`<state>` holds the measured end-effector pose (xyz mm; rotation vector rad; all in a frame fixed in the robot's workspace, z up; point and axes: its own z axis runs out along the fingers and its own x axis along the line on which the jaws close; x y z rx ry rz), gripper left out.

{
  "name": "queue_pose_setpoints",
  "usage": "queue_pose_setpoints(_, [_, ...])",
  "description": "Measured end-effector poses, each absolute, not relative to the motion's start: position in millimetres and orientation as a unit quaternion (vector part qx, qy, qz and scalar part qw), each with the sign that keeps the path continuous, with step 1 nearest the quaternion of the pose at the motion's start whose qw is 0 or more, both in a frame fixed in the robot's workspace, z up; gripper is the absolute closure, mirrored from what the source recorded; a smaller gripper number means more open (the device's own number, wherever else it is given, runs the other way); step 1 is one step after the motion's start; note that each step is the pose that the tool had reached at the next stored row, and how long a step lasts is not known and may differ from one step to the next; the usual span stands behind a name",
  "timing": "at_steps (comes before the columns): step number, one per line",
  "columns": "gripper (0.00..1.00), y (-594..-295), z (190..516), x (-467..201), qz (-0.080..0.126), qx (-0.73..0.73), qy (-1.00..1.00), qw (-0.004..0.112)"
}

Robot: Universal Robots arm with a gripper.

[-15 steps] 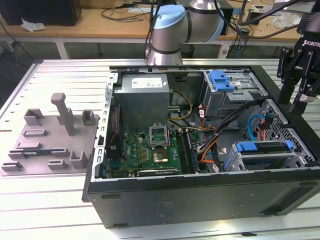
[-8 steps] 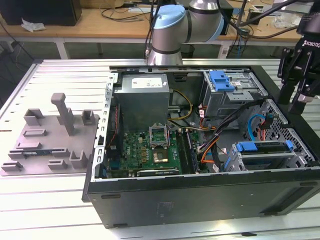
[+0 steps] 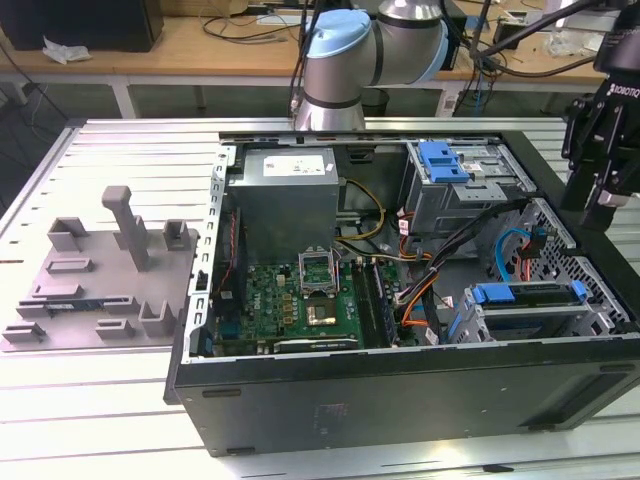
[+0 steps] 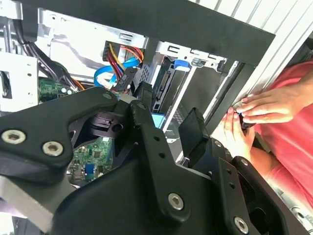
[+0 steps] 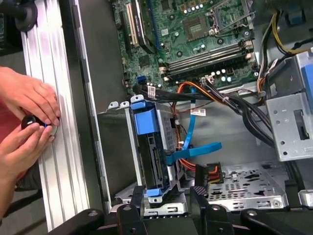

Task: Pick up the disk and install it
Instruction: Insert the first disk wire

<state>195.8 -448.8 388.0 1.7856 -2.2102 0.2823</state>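
Observation:
The disk (image 3: 525, 294), framed by its blue carrier, sits in the grey drive cage (image 3: 520, 322) at the near corner of the open computer case, on the exterior view's right. In the first wrist view the disk (image 5: 150, 147) stands on edge in that cage, blue tabs at both ends. My black gripper (image 3: 598, 195) hangs above the case's edge on the exterior view's right, just past the cage. Its fingers (image 5: 138, 198) stand apart in the first wrist view, open, with nothing between them. The gripper (image 4: 168, 125) also looks open in the second wrist view.
A person's hands (image 5: 29, 117) hold a small dark object on the slatted table beside the case wall. Blue and orange cables (image 5: 195, 149) run next to the cage. A blue bracket (image 3: 445, 160) tops the far drive cage. A grey fixture (image 3: 100, 270) lies on the exterior view's left.

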Motion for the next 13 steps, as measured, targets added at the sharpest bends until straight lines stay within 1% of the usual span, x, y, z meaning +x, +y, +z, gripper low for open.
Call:
queue_pose_setpoints(8, [0.5, -447.9, 383.5, 195.7, 0.114, 0.601, -0.775, 0.158])
queue_pose_setpoints(13, [0.5, -440.6, 379.0, 195.7, 0.12, 0.594, -0.778, 0.164])
